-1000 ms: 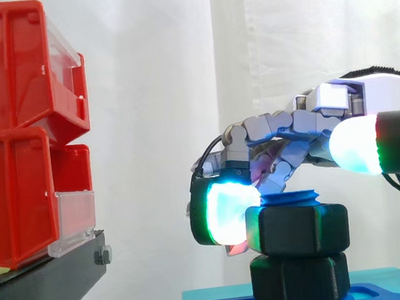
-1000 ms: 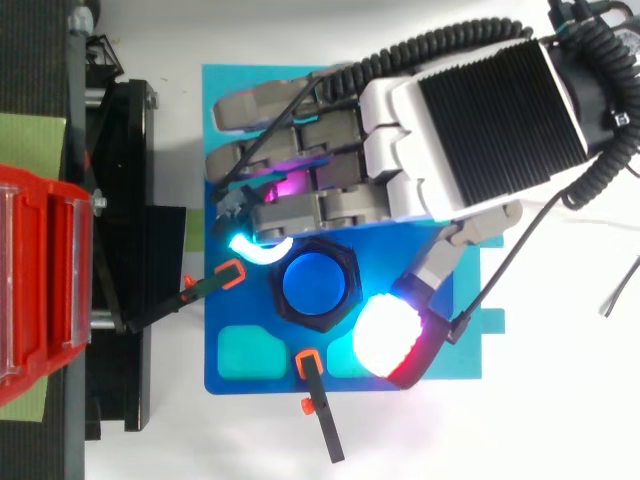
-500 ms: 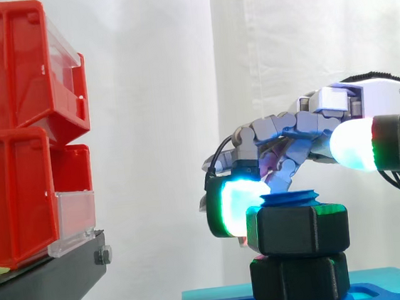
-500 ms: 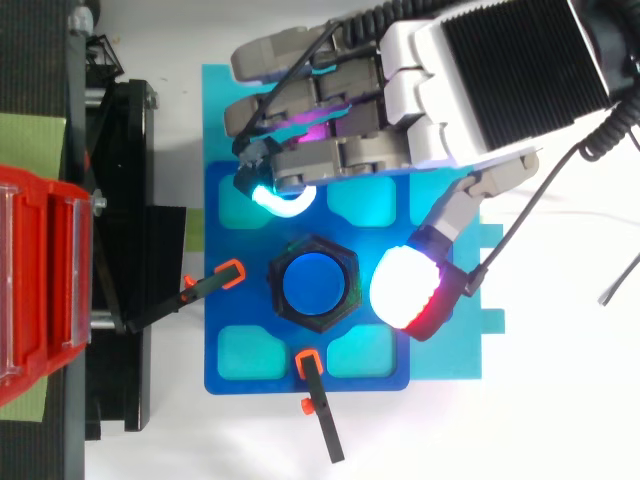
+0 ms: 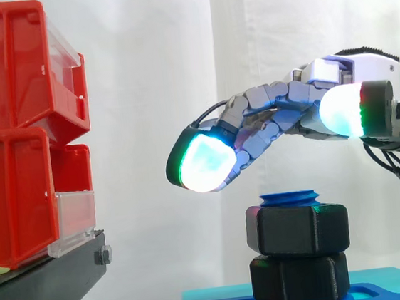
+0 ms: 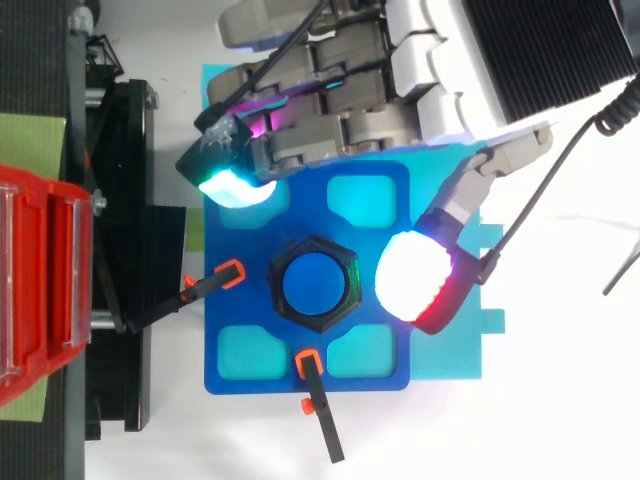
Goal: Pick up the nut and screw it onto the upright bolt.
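Nut [image 5: 298, 230], black hex, sits on the upright bolt [image 6: 312, 285] just below its blue tip; hand [image 5: 274, 110] hangs above the bolt, fingers [image 6: 320, 150] relaxed, empty; judge it rigid, light, likely smooth plastic; you should pinch opposite flats.

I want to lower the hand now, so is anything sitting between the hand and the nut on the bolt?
Nothing visible. In the side view the hand hangs open above the nut, with only air between them. The nut sits on the bolt.
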